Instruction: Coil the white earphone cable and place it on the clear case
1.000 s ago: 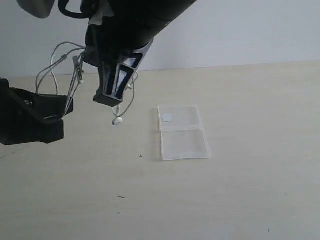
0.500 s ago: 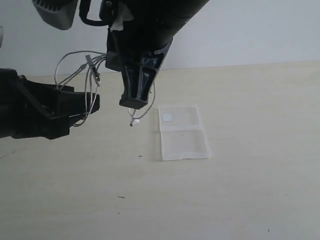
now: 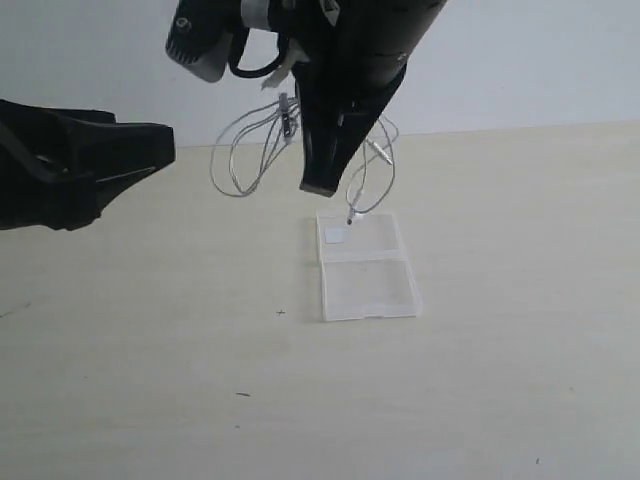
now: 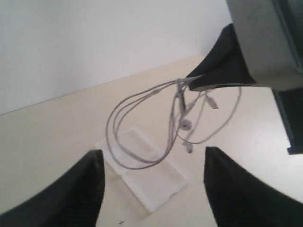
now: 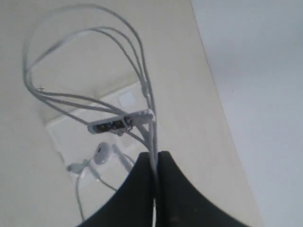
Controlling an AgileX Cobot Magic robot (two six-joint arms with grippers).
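My right gripper (image 3: 318,186) reaches across the middle, pointing down, shut on the white earphone cable (image 3: 232,193). The cable hangs in loose loops on both sides of the fingers, just above the far half of the clear case (image 3: 366,280). In the right wrist view the gripper (image 5: 155,158) pinches several strands of cable (image 5: 142,78); the inline piece (image 5: 116,124) and an earbud (image 5: 101,153) dangle over the case (image 5: 64,139). My left gripper (image 3: 140,175) stands open to the left, apart from the cable. Its wrist view shows the gripper (image 4: 152,152) wide open, the cable (image 4: 142,96) and case (image 4: 156,187) beyond.
The case lies opened flat on a pale wooden table (image 3: 500,380), its white sticker (image 3: 335,235) on the far half. A white wall (image 3: 540,60) runs behind the table's far edge. Both arms crowd the upper left and middle of the exterior view.
The right gripper has carried the cable rightward, from left of the case to above its far half. The left gripper has let go of the loops and now stands open, higher up.
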